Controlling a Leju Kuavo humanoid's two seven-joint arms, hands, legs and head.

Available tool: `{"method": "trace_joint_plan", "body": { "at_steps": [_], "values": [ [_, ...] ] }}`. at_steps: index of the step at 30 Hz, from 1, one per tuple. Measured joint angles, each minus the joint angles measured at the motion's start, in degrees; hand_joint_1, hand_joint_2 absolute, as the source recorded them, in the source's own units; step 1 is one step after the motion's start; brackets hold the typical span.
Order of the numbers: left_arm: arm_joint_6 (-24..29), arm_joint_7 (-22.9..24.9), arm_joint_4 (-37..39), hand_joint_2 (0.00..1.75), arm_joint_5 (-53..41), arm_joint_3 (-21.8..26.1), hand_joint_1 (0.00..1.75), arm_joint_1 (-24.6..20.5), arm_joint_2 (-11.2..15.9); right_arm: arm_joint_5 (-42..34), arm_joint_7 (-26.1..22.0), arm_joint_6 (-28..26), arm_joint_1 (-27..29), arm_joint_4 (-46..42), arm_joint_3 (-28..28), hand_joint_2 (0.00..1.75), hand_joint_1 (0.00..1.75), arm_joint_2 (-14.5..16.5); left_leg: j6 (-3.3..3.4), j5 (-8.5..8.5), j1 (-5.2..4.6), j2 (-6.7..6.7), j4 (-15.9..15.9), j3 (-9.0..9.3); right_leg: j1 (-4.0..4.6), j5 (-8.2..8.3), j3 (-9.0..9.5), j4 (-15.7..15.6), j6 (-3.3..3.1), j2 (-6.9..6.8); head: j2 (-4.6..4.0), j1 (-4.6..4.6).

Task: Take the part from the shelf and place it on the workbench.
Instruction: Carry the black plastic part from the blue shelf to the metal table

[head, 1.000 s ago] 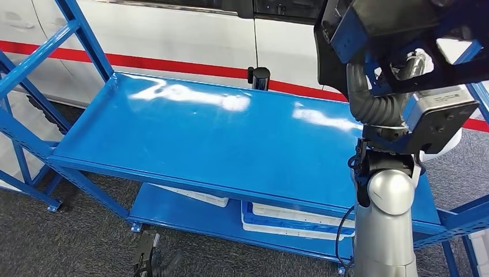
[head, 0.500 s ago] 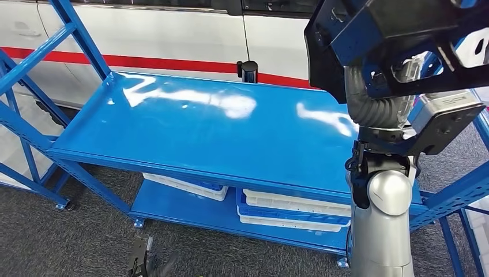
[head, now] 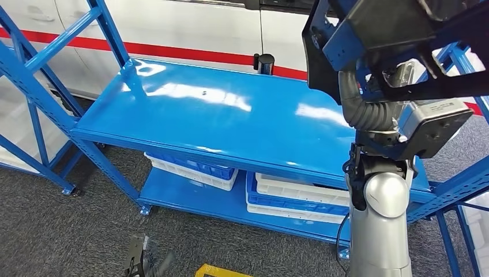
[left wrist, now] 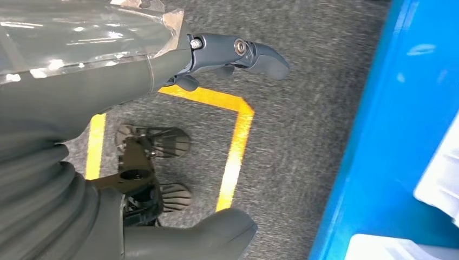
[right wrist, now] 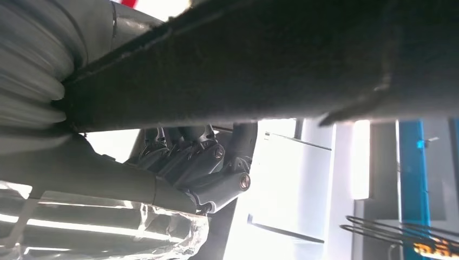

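I have the blue shelf (head: 230, 115) ahead; the large dark part (head: 392, 40) sits raised in my right robot hand (right wrist: 200, 168), fingers curled on it. Left robot hand (left wrist: 238, 54) hangs empty, fingers apart. I'd carry it level, turning slowly toward the worktop.

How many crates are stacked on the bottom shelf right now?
2 stacks show on the bottom shelf: a white and blue crate stack toward the left, and a wider stack beside the right arm. More may be hidden behind it.

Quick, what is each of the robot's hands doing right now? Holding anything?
Left hand: open, hanging above the floor, holding nothing.
Right hand: raised, fingers curled around a large dark part.
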Motion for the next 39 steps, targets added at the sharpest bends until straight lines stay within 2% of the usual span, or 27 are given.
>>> {"method": "trace_joint_plan", "body": {
  "at_steps": [1,2,3,5,6,7,9,11,13,15,16,17,18,19,21,22,23,25,27,28,30,32,33,34,36,38,39],
  "values": [
    [0.0,-0.1,0.0,1.75,0.1,0.2,0.00,0.2,0.0,0.0,-0.1,0.0,0.4,0.0,0.0,1.75,1.75,-0.1,0.05,0.56,-0.14,0.01,0.0,-0.78,0.05,-1.32,-0.63,3.3,0.02,0.00,0.00,0.01],
    [0.0,-0.3,0.0,1.75,0.3,0.3,0.00,0.4,0.0,0.0,-0.3,0.0,0.8,0.0,0.1,1.75,1.75,-0.1,0.07,1.12,-0.26,0.02,0.1,-1.53,0.10,-1.64,-0.53,5.0,0.25,0.00,0.00,0.03],
    [0.0,-0.4,0.0,1.75,0.4,0.4,0.00,0.6,0.0,-0.1,-0.5,-0.1,1.2,0.0,0.1,1.75,1.75,-0.1,0.05,1.68,-0.40,0.02,0.1,-2.25,0.20,-0.89,0.75,4.6,0.63,0.00,0.00,0.04],
    [0.1,-0.7,0.0,1.75,0.4,0.7,0.00,0.8,0.0,-0.1,-0.8,-0.1,1.5,-0.1,0.1,1.75,1.75,-0.1,-0.13,2.70,-0.62,-0.05,0.2,-3.45,0.37,1.24,6.00,-2.1,0.95,-0.01,0.00,0.03],
    [0.1,-0.8,0.0,1.75,0.4,0.9,0.00,0.9,0.0,-0.2,-0.9,-0.1,1.6,-0.2,0.2,1.75,1.75,-0.1,-0.32,3.18,-0.78,-0.09,0.3,-3.97,0.58,1.58,9.19,-6.8,0.71,-0.01,0.00,0.02],
    [0.2,-0.9,0.0,1.75,0.4,1.0,0.00,1.0,0.0,-0.2,-1.0,0.0,1.7,-0.3,0.2,1.75,1.75,0.0,-0.56,3.69,-0.89,-0.12,0.3,-4.33,0.77,1.49,11.32,-10.4,0.35,0.02,0.00,-0.03],
    [0.3,-1.1,0.0,1.75,0.4,1.4,0.00,1.1,0.1,-0.3,-1.2,0.0,1.9,-0.4,0.3,1.75,1.75,0.1,-1.11,4.61,-0.98,-0.12,0.3,-4.72,1.12,1.11,12.68,-13.5,-0.36,0.10,0.00,-0.10],
    [0.5,-1.4,0.0,1.75,0.5,1.7,0.00,1.4,0.3,-0.4,-1.4,0.0,2.1,-0.4,0.3,1.75,1.75,0.1,-1.76,4.30,-0.77,-0.21,0.7,-5.09,0.63,1.87,11.99,-13.4,-1.16,0.06,0.00,-0.14],
    [0.7,-1.5,0.0,1.75,0.5,1.8,0.00,1.7,0.4,-0.4,-1.5,0.0,2.2,-0.5,0.4,1.75,1.75,0.3,-2.65,0.18,-0.38,-0.31,4.1,-6.26,0.14,3.04,11.35,-13.5,-2.25,-0.11,0.00,-0.35],
    [0.7,-1.6,0.1,1.75,0.6,2.0,0.00,1.8,0.5,-0.4,-1.6,0.0,2.2,-0.5,0.4,1.75,1.75,0.4,-3.55,-5.58,0.13,-0.30,11.5,-8.17,0.24,4.27,10.12,-13.4,-2.72,-0.19,0.00,-0.56],
    [0.7,-1.6,0.1,1.75,0.6,2.0,0.00,1.8,0.6,-0.5,-1.6,0.0,2.3,-0.5,0.4,1.75,1.75,0.4,-3.89,-7.13,0.37,-0.28,15.1,-8.87,0.27,4.84,9.40,-13.4,-2.64,-0.20,0.00,-0.57],
    [0.7,-1.6,0.1,1.75,0.7,2.1,0.00,1.9,0.6,-0.5,-1.6,0.0,2.4,-0.5,0.4,1.75,1.75,0.4,-4.15,-7.43,0.61,-0.26,17.4,-8.94,0.27,5.35,8.67,-13.3,-2.52,-0.20,0.00,-0.59],
    [0.7,-1.7,0.1,1.75,0.7,2.1,0.00,1.9,0.7,-0.5,-1.6,0.0,2.5,-0.5,0.4,1.75,1.75,0.4,-4.32,-6.56,0.85,-0.24,17.6,-8.04,0.25,5.80,7.96,-13.2,-2.34,-0.20,0.00,-0.60],
    [0.7,-1.8,0.1,1.75,0.8,2.1,0.00,1.9,0.7,-0.6,-1.7,0.0,2.5,-0.6,0.4,1.75,1.75,0.4,-4.41,-5.10,1.06,-0.23,15.6,-6.03,0.22,6.20,7.32,-13.0,-2.13,-0.20,0.00,-0.60],
    [0.7,-2.0,0.1,1.75,0.9,2.2,0.00,1.9,0.9,-0.6,-1.7,0.0,2.5,-0.6,0.4,1.75,1.75,0.5,-4.31,-3.33,1.24,-0.28,7.6,-0.03,0.25,6.84,6.28,-12.5,-1.63,-0.18,0.00,-0.61],
    [0.8,-2.1,0.1,1.75,0.9,2.3,0.00,1.9,0.9,-0.7,-1.8,0.0,2.5,-0.7,0.4,1.75,1.75,0.6,-4.10,-3.37,1.17,-0.33,4.0,2.38,0.31,7.15,5.92,-12.3,-1.27,-0.18,0.00,-0.57],
    [0.8,-2.2,0.1,1.75,0.9,2.4,0.00,1.8,1.0,-0.8,-1.8,0.0,2.5,-0.8,0.4,1.75,1.75,0.7,-3.79,-3.71,1.00,-0.38,1.7,3.75,0.35,7.49,5.66,-12.2,-0.85,-0.22,0.00,-0.56],
    [0.9,-2.4,0.2,1.75,1.1,2.8,0.00,1.9,1.1,-1.0,-1.9,0.1,2.4,-0.9,0.6,1.75,1.75,0.8,-2.85,-3.59,0.61,-0.38,0.5,3.78,0.37,8.35,5.25,-12.3,0.13,-0.28,0.00,-0.50],
    [0.9,-2.6,0.2,1.75,1.4,3.3,0.00,2.1,1.1,-1.3,-2.0,0.3,2.4,-0.9,0.6,1.75,1.75,0.8,-1.56,-2.28,0.55,-0.08,0.1,2.76,0.30,7.38,4.12,-11.2,0.44,-0.21,0.00,-0.47],
    [0.9,-2.7,0.2,1.75,1.5,3.4,0.00,2.1,1.1,-1.4,-2.0,0.5,2.4,-0.9,0.6,1.75,1.75,0.8,-0.97,-1.57,0.61,0.08,-0.1,2.14,0.35,5.86,3.26,-9.8,0.22,-0.15,0.00,-0.38],
    [0.9,-2.8,0.2,1.75,1.7,3.6,0.00,2.2,1.3,-1.6,-2.1,0.6,2.4,-0.9,0.7,1.75,1.75,0.8,-0.35,-0.15,0.59,0.19,-0.2,0.41,0.31,0.56,0.96,-3.0,-0.65,-0.09,0.00,-0.20],
    [0.9,-2.9,0.2,1.75,1.7,3.8,0.00,2.3,1.3,-1.7,-2.1,0.7,2.4,-0.9,0.7,1.75,1.75,0.8,-0.37,1.31,0.51,0.21,-0.1,-1.52,0.31,-2.57,-0.17,4.2,-0.59,-0.08,0.00,-0.13],
    [0.9,-2.9,0.2,1.75,1.8,3.9,0.00,2.4,1.3,-1.7,-2.1,0.7,2.4,-0.9,0.7,1.75,1.75,0.8,-0.47,2.02,0.51,0.23,-0.1,-2.47,0.30,-2.23,0.33,5.5,-0.08,-0.08,0.00,-0.12],
    [0.9,-2.9,0.2,1.75,1.8,4.1,0.00,2.4,1.3,-1.8,-2.1,0.7,2.4,-0.9,0.7,1.75,1.75,0.8,-0.62,2.73,0.51,0.24,-0.1,-3.37,0.28,-0.94,1.79,4.8,0.59,-0.08,0.00,-0.10],
    [0.9,-3.0,0.3,1.75,2.0,4.4,0.00,2.5,1.4,-1.8,-2.1,0.9,2.3,-0.9,0.7,1.75,1.75,0.8,-1.12,4.06,0.44,0.19,0.1,-4.99,0.15,1.30,7.28,-1.9,1.49,-0.09,0.00,-0.08],
    [0.9,-3.1,0.3,1.75,2.2,4.6,0.00,2.6,1.4,-2.0,-2.1,1.3,2.1,-0.9,0.7,1.75,1.75,1.1,-1.74,5.26,0.22,0.11,0.5,-6.16,0.31,0.52,12.66,-10.1,1.15,0.04,0.00,-0.16],
    [1.1,-2.8,0.3,1.75,2.2,4.7,0.00,2.6,1.5,-2.3,-1.9,1.5,2.0,-0.9,0.7,1.75,1.75,1.2,-2.02,5.86,0.12,0.08,0.6,-6.50,0.49,-0.17,13.89,-12.5,0.77,0.13,0.00,-0.20]
  ]
}}
